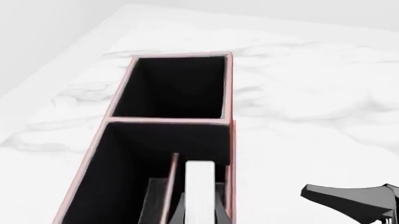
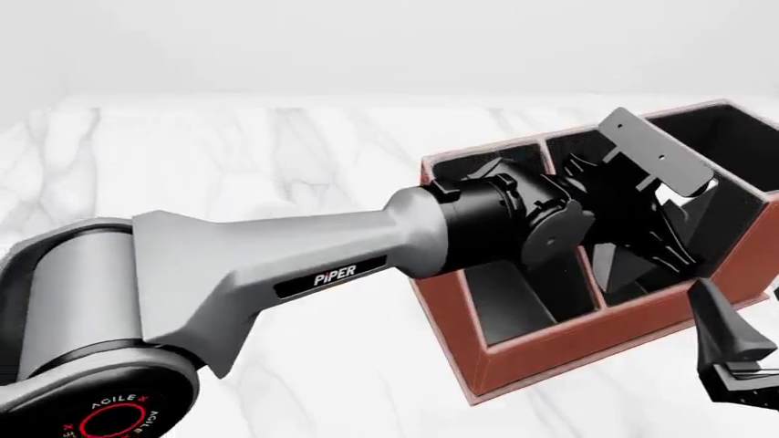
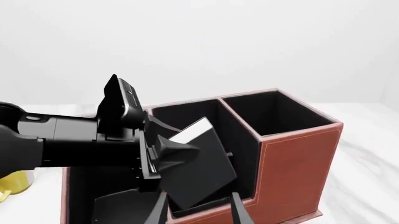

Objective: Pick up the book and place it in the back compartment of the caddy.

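Note:
The caddy [image 2: 572, 347] is a reddish-brown box with black cells; it also shows in the right wrist view [image 3: 299, 163] and the left wrist view [image 1: 229, 93]. My left gripper [image 3: 181, 158] is shut on the black book [image 3: 203, 172], whose white page edges [image 1: 200, 186] show between the fingers. The book hangs tilted, its lower part inside a small cell beside a short divider, by the caddy's low wall. My right gripper [image 2: 731, 351] is open and empty, just outside that wall.
A yellow mug [image 3: 12, 186] stands on the marble table beyond the left arm. The left arm [image 2: 305, 255] stretches across the table and over the caddy. A large square cell [image 3: 274, 116] lies beside the book's cell.

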Robot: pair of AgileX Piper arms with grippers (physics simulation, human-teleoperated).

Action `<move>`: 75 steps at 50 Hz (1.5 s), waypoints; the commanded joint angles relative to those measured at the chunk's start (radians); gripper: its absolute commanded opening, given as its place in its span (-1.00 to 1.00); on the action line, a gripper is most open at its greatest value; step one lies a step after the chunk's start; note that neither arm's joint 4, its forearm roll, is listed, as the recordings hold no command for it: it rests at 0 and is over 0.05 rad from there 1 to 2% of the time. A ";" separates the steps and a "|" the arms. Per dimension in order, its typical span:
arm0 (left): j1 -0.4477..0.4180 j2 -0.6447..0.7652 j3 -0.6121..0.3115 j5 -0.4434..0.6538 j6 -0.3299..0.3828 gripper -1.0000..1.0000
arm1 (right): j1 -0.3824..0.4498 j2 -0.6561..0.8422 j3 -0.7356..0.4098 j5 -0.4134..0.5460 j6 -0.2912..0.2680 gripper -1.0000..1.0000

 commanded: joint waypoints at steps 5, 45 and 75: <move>0.016 0.067 -0.069 0.020 0.031 -1.00 | 0.000 0.004 0.000 -0.004 0.003 1.00; 0.037 0.136 -0.125 0.009 0.027 1.00 | -0.002 0.022 0.000 -0.017 0.009 1.00; 0.040 -0.072 0.027 -0.031 0.044 1.00 | -0.005 0.021 0.000 -0.019 0.002 1.00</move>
